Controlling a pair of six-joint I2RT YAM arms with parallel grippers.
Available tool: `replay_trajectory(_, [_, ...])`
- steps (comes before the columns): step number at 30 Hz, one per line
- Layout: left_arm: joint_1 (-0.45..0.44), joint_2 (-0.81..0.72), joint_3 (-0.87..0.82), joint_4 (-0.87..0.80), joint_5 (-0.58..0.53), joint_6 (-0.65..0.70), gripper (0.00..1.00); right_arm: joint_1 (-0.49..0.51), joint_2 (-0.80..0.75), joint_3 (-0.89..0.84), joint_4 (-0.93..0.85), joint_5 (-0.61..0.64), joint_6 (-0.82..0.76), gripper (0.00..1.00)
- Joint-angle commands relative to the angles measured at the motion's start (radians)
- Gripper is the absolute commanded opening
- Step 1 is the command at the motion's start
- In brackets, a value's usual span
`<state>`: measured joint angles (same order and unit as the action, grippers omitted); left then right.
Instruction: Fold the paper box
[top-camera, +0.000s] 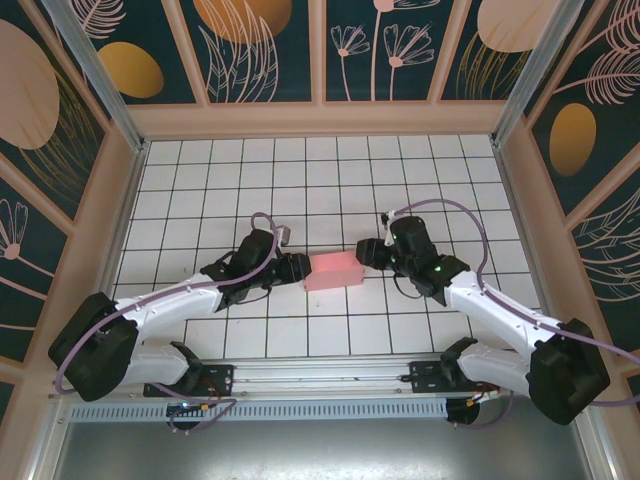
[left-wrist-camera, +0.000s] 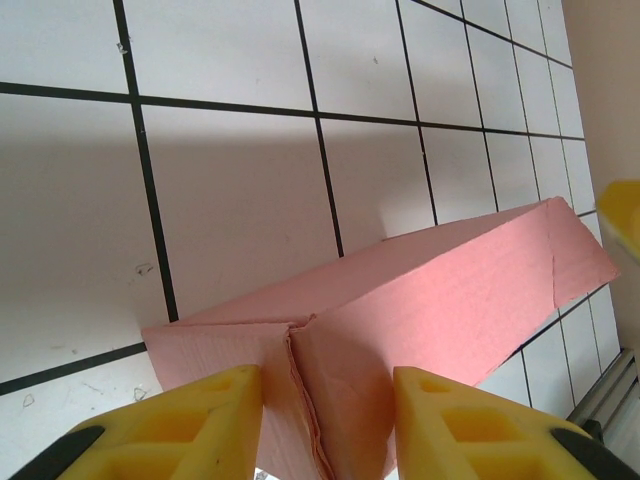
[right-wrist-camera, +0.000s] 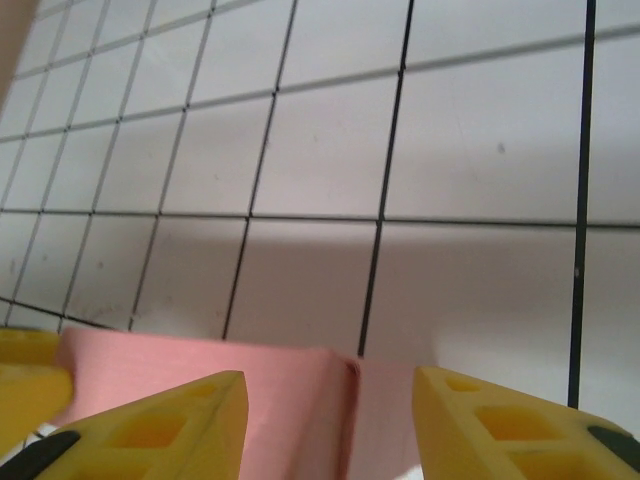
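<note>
**Top external view.** The paper box (top-camera: 335, 270), a closed, pink, flat rectangular form, is held above the white gridded surface (top-camera: 300, 180). It sits midway between the left and right edges and somewhat closer to the near edge than to the far one. Its long side runs left to right. The left tool (top-camera: 300, 268) meets the box's left end and the right tool (top-camera: 368, 255) meets its right end, so the box lies between the two arms.

**Left wrist view.** The left tool (left-wrist-camera: 325, 400) is closed on the near end of the paper box (left-wrist-camera: 450, 290). Both yellow fingers (left-wrist-camera: 190, 425) touch the pink card, one on either side of a vertical seam where two end flaps meet. The box runs away from the camera towards the upper right. Its far end shows a crease and a flap edge. Just beyond that end, a yellow finger of the right tool (left-wrist-camera: 625, 215) enters at the frame's right edge. The surface (left-wrist-camera: 220, 190) shows black grid lines (left-wrist-camera: 140, 170).

**Right wrist view.** The fingers (right-wrist-camera: 520, 420) of the right tool (right-wrist-camera: 330, 390) stand apart on either side of the near end of the paper box (right-wrist-camera: 200, 365). A paler pink flap lies beside the box's corner. Whether the jaws are pressing on the card cannot be told. A yellow finger of the left tool (right-wrist-camera: 25, 385) sits at the box's far end.
</note>
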<state>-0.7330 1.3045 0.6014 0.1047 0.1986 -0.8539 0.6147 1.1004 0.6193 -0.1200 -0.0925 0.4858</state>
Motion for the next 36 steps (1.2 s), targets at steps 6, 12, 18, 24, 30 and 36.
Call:
replay_trajectory(6, [0.003, 0.05, -0.017, -0.132, -0.031, 0.035, 0.36, -0.049, -0.008, -0.062, -0.059, -0.044, 0.022, 0.32])
replay_trajectory(12, [0.004, 0.058, -0.019, -0.132, -0.027, 0.036, 0.31, -0.113, 0.018, -0.106, -0.03, -0.159, 0.025, 0.16])
replay_trajectory(18, [0.003, 0.058, -0.012, -0.129, -0.025, 0.039, 0.3, -0.116, 0.009, -0.08, -0.012, -0.192, 0.019, 0.02])
replay_trajectory(24, [0.004, 0.067, 0.009, -0.119, -0.018, 0.041, 0.32, -0.12, -0.014, -0.023, 0.042, -0.234, 0.032, 0.38])
replay_trajectory(30, [0.004, 0.05, 0.023, -0.118, -0.027, 0.044, 0.46, -0.132, 0.029, -0.066, 0.066, -0.219, 0.071, 0.4])
replay_trajectory(36, [0.004, 0.016, 0.044, -0.108, -0.015, 0.037, 0.58, -0.148, 0.029, -0.122, 0.087, -0.223, 0.089, 0.25])
